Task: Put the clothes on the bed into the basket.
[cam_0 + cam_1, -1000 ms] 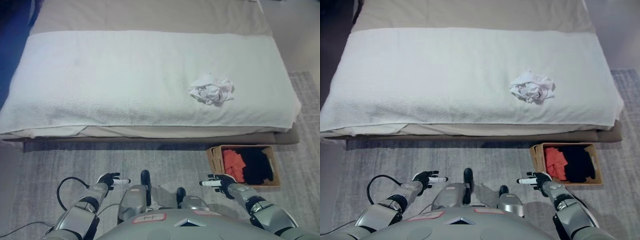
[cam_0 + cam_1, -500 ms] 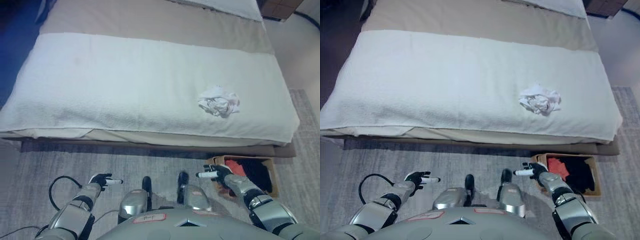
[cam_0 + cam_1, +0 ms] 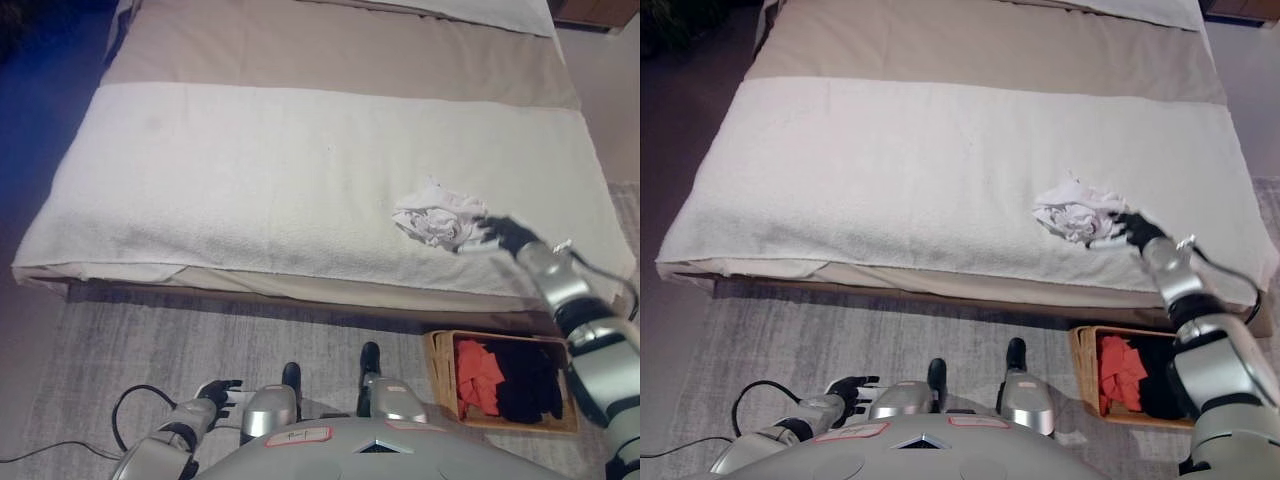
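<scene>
Since the earlier frame, right hand [image 3: 1132,231] rises from low beside the basket [image 3: 1084,368] and stretches out over the bed [image 3: 890,170], so it now sits at the right edge of the white garment [image 3: 1072,213].

Left hand [image 3: 848,388] hangs low at the near left over the rug [image 3: 840,330], fingers loosely spread and holding nothing; it looks idle.

Crumpled right of the bed's centre on the white cover, the garment is the only clothing left there, so the reach aims at it. Right fingers are spread toward the cloth, touching or just short of it; no hold is visible.

Basket stands on the rug at the near right below the bed's edge, already holding red and black clothes, likely placed for a short carry.
</scene>
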Robot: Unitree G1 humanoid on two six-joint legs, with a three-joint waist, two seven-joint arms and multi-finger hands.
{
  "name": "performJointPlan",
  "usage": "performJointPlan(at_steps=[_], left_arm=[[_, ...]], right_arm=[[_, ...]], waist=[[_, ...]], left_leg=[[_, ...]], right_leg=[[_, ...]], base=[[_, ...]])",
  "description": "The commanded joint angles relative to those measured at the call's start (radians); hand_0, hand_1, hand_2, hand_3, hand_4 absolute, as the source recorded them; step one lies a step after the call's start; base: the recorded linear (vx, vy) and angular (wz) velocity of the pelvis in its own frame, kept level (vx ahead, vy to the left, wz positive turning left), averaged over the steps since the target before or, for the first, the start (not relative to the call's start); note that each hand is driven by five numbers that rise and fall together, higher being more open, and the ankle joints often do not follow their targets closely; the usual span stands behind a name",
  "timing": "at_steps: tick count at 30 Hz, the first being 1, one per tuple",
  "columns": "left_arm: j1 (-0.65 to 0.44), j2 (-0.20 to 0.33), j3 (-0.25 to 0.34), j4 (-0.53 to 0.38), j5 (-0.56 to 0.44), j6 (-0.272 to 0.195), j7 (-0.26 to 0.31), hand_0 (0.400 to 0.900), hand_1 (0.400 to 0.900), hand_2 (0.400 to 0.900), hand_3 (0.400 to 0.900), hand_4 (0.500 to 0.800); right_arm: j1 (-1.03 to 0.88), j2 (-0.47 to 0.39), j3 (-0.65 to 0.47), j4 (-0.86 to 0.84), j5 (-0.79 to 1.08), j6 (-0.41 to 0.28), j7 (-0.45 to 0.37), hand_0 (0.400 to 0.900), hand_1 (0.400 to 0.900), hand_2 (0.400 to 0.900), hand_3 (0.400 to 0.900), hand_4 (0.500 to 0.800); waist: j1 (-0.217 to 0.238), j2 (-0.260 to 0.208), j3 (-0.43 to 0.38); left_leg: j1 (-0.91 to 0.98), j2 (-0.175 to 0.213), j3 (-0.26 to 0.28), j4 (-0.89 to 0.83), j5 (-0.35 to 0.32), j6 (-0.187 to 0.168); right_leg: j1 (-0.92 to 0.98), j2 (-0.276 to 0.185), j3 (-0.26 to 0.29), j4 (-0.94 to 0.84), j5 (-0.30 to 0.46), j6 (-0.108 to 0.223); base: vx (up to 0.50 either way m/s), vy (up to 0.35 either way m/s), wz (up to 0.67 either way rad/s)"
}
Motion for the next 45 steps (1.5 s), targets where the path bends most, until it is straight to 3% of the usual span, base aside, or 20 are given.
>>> performJointPlan(at_steps=[1, 12, 19, 30, 43, 44, 45], left_arm=[[-0.048, 0.026, -0.055, 0.014, -0.007, -0.021, 0.021, 0.900, 0.900, 0.900, 0.900, 0.800], [-0.045, 0.015, -0.115, 0.002, -0.052, -0.024, 0.031, 0.900, 0.900, 0.900, 0.900, 0.800], [-0.043, 0.019, -0.150, -0.020, -0.062, -0.031, 0.037, 0.900, 0.900, 0.900, 0.900, 0.800], [-0.012, 0.025, -0.203, -0.110, -0.053, -0.036, 0.022, 0.900, 0.900, 0.900, 0.900, 0.800], [0.022, 0.037, -0.226, -0.232, -0.053, -0.045, 0.004, 0.900, 0.900, 0.900, 0.900, 0.800], [0.018, 0.037, -0.226, -0.234, -0.057, -0.043, 0.005, 0.900, 0.900, 0.900, 0.900, 0.800], [0.020, 0.039, -0.226, -0.238, -0.058, -0.044, 0.004, 0.900, 0.900, 0.900, 0.900, 0.800]], right_arm=[[-0.264, -0.040, 0.113, 0.027, -0.045, -0.045, -0.061, 0.900, 0.900, 0.900, 0.900, 0.800], [-0.560, 0.057, 0.270, 0.278, -0.114, -0.035, -0.084, 0.900, 0.900, 0.900, 0.900, 0.800], [-0.634, 0.047, 0.297, 0.333, -0.118, -0.033, -0.102, 0.900, 0.900, 0.900, 0.900, 0.800], [-0.648, -0.053, 0.276, 0.427, -0.121, -0.020, -0.111, 0.900, 0.900, 0.900, 0.900, 0.800], [-0.608, -0.187, 0.231, 0.473, -0.137, -0.007, -0.100, 0.900, 0.900, 0.900, 0.900, 0.800], [-0.603, -0.190, 0.225, 0.478, -0.139, -0.004, -0.099, 0.841, 0.841, 0.841, 0.841, 0.765], [-0.603, -0.198, 0.223, 0.486, -0.136, -0.003, -0.092, 0.624, 0.624, 0.624, 0.624, 0.634]], waist=[[-0.007, -0.009, -0.031], [0.028, 0.041, 0.001], [0.050, 0.086, 0.056], [0.078, 0.201, 0.138], [0.069, 0.304, 0.209], [0.069, 0.308, 0.211], [0.067, 0.313, 0.213]], left_leg=[[-0.046, -0.008, -0.021, 0.027, -0.052, -0.046], [-0.091, -0.009, -0.034, 0.008, -0.016, -0.058], [-0.150, -0.023, -0.059, 0.005, 0.013, -0.063], [-0.219, -0.047, -0.086, -0.006, 0.055, -0.069], [-0.249, -0.069, -0.086, -0.010, 0.075, -0.066], [-0.251, -0.071, -0.086, -0.010, 0.075, -0.065], [-0.252, -0.073, -0.085, -0.010, 0.075, -0.064]], right_leg=[[-0.009, -0.030, 0.018, 0.057, -0.116, 0.027], [-0.032, -0.032, 0.001, 0.055, -0.124, 0.016], [-0.078, -0.048, -0.011, 0.071, -0.123, 0.013], [-0.148, -0.073, -0.023, 0.105, -0.128, 0.009], [-0.217, -0.091, 0.007, 0.157, -0.139, 0.010], [-0.220, -0.091, 0.010, 0.159, -0.140, 0.010], [-0.224, -0.092, 0.013, 0.162, -0.141, 0.010]], base=[[0.08, -0.109, 0.03], [0.02, -0.057, 0.10], [-0.06, -0.014, 0.17], [-0.04, -0.012, 0.13], [-0.02, 0.005, -0.03], [-0.01, 0.019, -0.05], [-0.01, 0.025, -0.09]])
